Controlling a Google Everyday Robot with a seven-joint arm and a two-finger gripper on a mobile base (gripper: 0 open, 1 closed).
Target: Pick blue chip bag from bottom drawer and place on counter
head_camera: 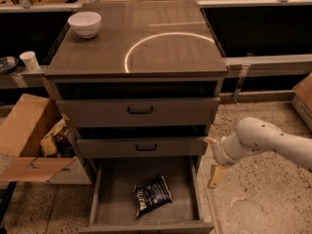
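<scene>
Bag (152,195) lying flat in open drawer (113,191), left of and nearer than gripper (213,159), gripper positioned outside drawer's right wall, jaws spread, nothing gripped.

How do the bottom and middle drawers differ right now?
The bottom drawer is pulled out, floor showing; the middle drawer is pushed in, only its front showing. The bottom drawer holds the chip bag; the middle drawer's contents are hidden. Both are grey. The end effector hangs to their right.
</scene>
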